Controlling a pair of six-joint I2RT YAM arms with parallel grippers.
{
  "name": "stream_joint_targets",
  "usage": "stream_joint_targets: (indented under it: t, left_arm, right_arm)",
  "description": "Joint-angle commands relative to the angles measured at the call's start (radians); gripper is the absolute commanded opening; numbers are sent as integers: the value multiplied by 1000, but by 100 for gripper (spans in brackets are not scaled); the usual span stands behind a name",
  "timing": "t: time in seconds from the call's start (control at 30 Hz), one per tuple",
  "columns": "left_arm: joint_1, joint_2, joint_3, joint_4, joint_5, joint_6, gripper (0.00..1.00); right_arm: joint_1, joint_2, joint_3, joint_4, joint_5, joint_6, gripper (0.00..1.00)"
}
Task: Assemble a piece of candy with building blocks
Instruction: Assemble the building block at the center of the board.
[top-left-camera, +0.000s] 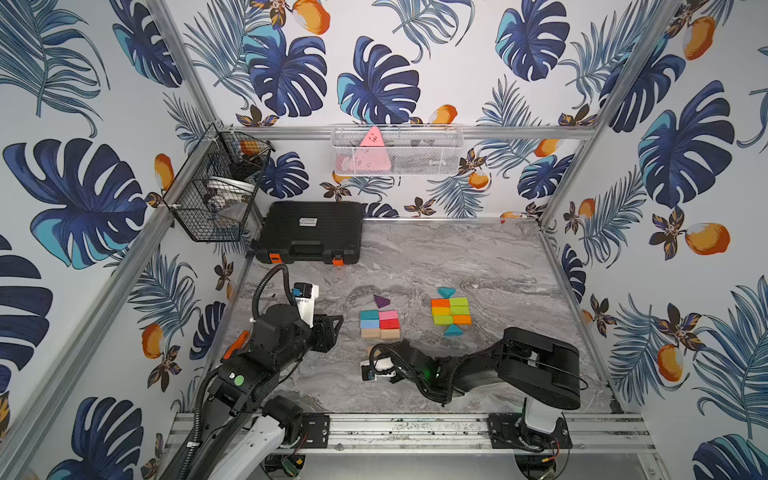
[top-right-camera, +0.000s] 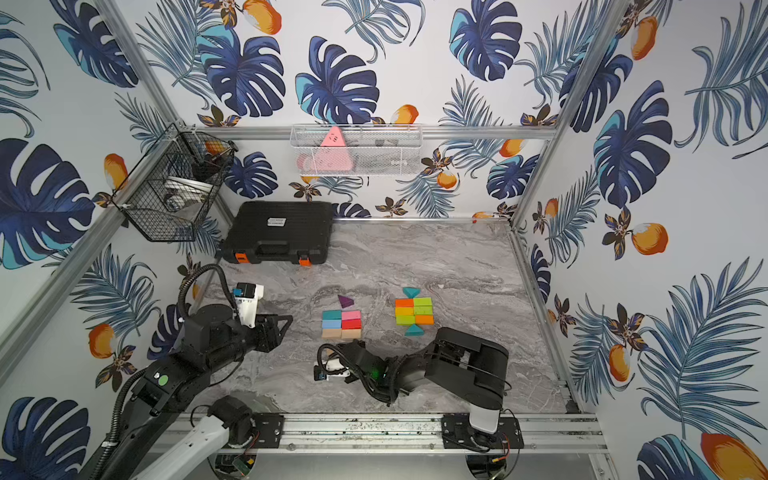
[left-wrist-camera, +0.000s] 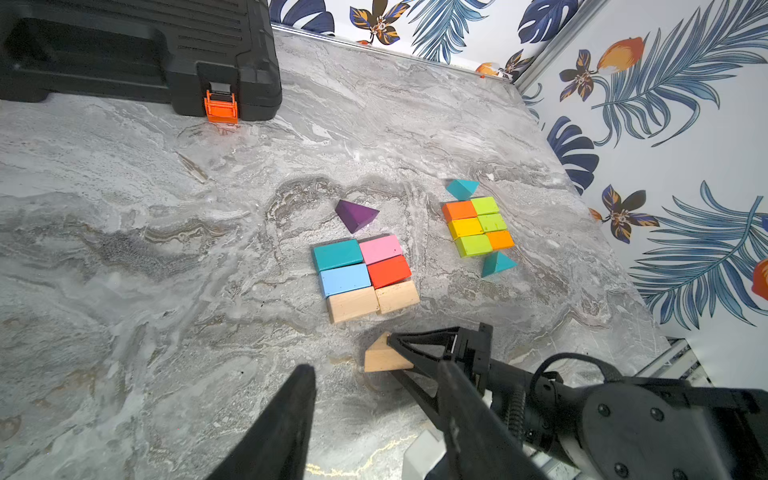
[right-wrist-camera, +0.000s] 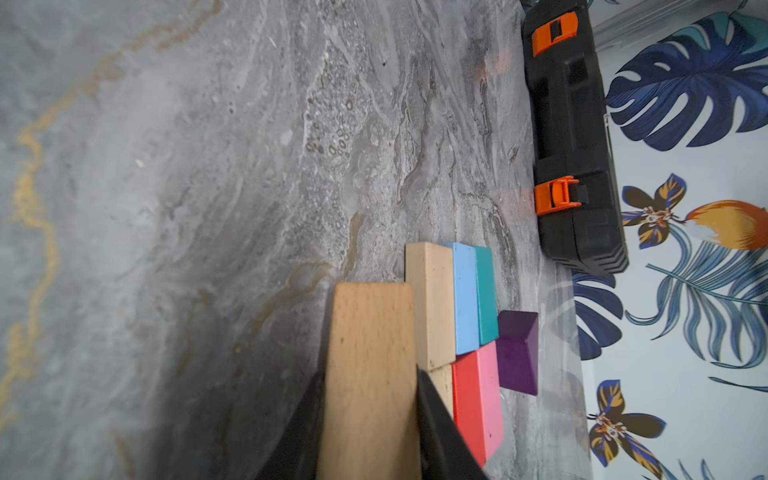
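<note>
Your right gripper (left-wrist-camera: 390, 354) is closed tight on a plain wood triangle (left-wrist-camera: 380, 360), a finger on either side of it and most of the block sticking out past the fingertips. You have it low over the table (top-left-camera: 478, 257), at 6 o'clock from the six-block rectangle (top-left-camera: 380, 324) and just short of it. The left wrist view shows a strip of bare marble between the triangle and the rectangle's two plain wood blocks (left-wrist-camera: 352, 304). (Whether the triangle's underside touches the marble, I cannot tell from any view.)

The rectangle lies flat near the table's centre, in two columns of three. On its 9 o'clock side are the teal block (left-wrist-camera: 337, 254), the blue block (left-wrist-camera: 345, 279) and one plain wood block. On its 3 o'clock side are the pink block (left-wrist-camera: 380, 248), the red block (left-wrist-camera: 389, 271) and the other plain one. A purple triangle (top-left-camera: 381, 301) sits just beside its 12 o'clock edge, slightly askew.

At 3 o'clock from the rectangle, well apart, lies a candy shape (top-left-camera: 451, 311). It is six orange, green and yellow rectangles with a teal triangle (top-left-camera: 446, 292) at the 12 o'clock end and another at the 6 o'clock end.

Your left gripper (top-left-camera: 332, 330) hovers at 9 o'clock from the rectangle, its jaws partly apart with nothing between them. A black toolbox (top-left-camera: 309, 230) lies closed at the table's 11 o'clock corner.
</note>
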Motion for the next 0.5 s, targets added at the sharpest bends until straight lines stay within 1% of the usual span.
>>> stream_joint_targets:
  t: [0.0, 0.2, 0.33, 0.47]
  left_arm:
    - [2, 3, 2, 26, 7, 12, 53]
    - [2, -1, 1, 27, 8, 13, 53]
    - [2, 1, 0, 30, 18, 15, 53]
    - [2, 0, -1, 29, 17, 15, 53]
  right_arm:
    - [11, 18, -1, -36, 49, -47, 32]
    - [33, 14, -7, -78, 86, -71, 35]
    - [49, 25, -1, -121, 112, -80, 40]
    - [67, 34, -1, -150, 123, -61, 44]
